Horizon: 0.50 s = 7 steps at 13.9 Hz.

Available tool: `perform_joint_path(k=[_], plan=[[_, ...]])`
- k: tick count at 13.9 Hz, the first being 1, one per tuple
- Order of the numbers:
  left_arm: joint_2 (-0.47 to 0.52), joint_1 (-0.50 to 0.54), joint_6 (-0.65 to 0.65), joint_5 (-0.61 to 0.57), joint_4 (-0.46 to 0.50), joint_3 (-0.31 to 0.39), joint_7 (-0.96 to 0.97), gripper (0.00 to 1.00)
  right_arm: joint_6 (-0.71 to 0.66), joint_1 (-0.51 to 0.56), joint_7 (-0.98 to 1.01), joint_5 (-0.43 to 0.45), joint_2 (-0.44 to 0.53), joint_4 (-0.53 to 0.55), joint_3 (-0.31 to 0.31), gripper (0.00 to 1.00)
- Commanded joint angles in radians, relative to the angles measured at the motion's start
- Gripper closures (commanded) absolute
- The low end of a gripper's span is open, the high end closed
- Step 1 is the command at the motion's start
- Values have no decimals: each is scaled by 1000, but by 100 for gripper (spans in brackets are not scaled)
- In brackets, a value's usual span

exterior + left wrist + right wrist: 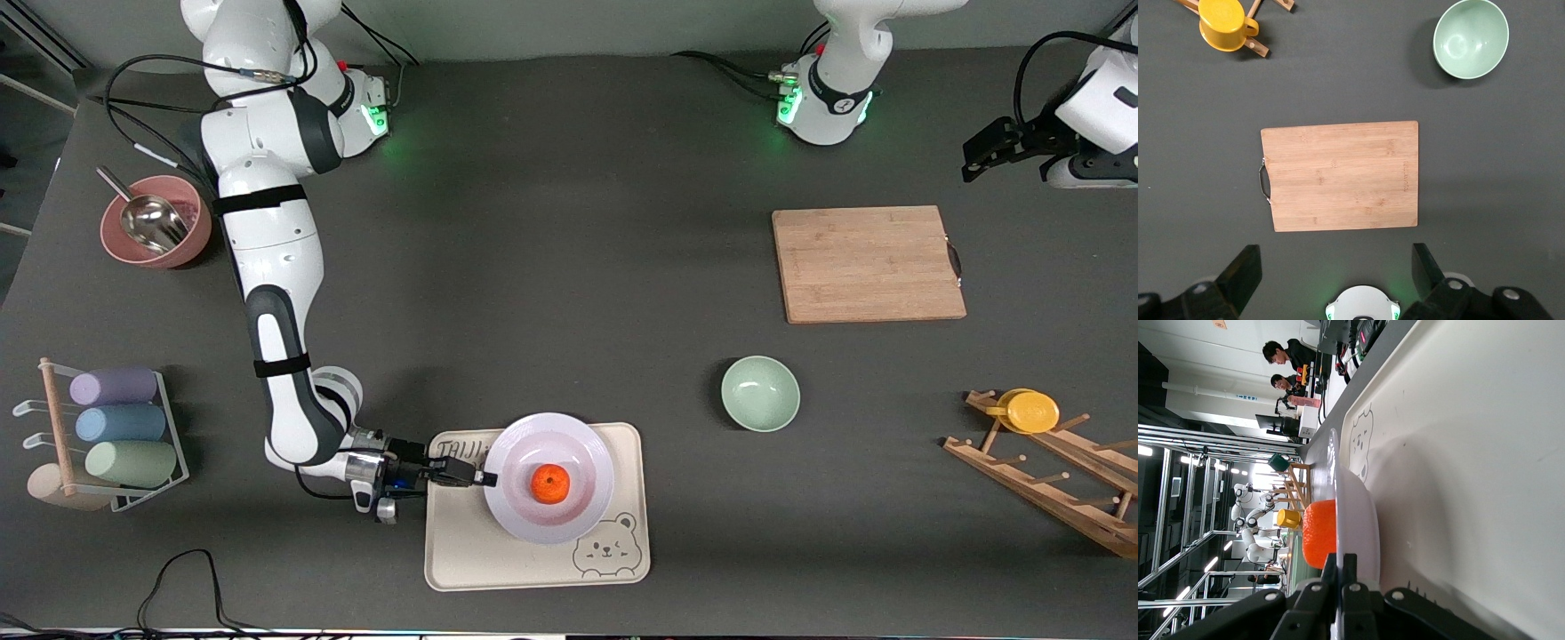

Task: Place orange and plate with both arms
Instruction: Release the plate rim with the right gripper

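Observation:
The white plate (548, 477) sits on the cream bear-printed tray (537, 558), with the small orange (550, 484) in its centre. My right gripper (486, 478) is shut on the plate's rim at the side toward the right arm's end of the table. In the right wrist view its fingers (1350, 565) pinch the plate's rim (1361, 520) edge-on, with the orange (1319, 533) on the plate. My left gripper (973, 160) is open and empty, held high near its base; in the left wrist view it (1337, 272) is over the table beside the cutting board.
A pale green bowl (760, 393) stands between the tray and a wooden cutting board (867, 264). A wooden rack with a yellow cup (1031, 411) is at the left arm's end. A pink bowl with a scoop (156, 221) and a rack of pastel cups (120, 425) are at the right arm's end.

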<state>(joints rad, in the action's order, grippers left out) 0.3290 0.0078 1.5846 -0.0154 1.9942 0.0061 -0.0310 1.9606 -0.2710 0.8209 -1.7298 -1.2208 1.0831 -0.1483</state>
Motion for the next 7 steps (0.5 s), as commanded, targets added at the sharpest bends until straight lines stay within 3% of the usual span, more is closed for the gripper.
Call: perform_joint_path(k=[1, 3, 5, 7], plan=[[-8, -2, -5, 5, -18, -3, -9, 0, -5, 3, 20, -19, -3, -2, 7, 87], [-8, -3, -3, 5, -18, -3, -10, 0, -3, 1, 21, -17, -2, 0, 6, 48], [-8, -5, -5, 5, -18, -5, -10, 0, -5, 1, 15, -10, 3, 0, 6, 23], [-8, -5, -3, 5, -18, -5, -10, 0, -5, 3, 8, -5, 9, 0, -2, 13]])
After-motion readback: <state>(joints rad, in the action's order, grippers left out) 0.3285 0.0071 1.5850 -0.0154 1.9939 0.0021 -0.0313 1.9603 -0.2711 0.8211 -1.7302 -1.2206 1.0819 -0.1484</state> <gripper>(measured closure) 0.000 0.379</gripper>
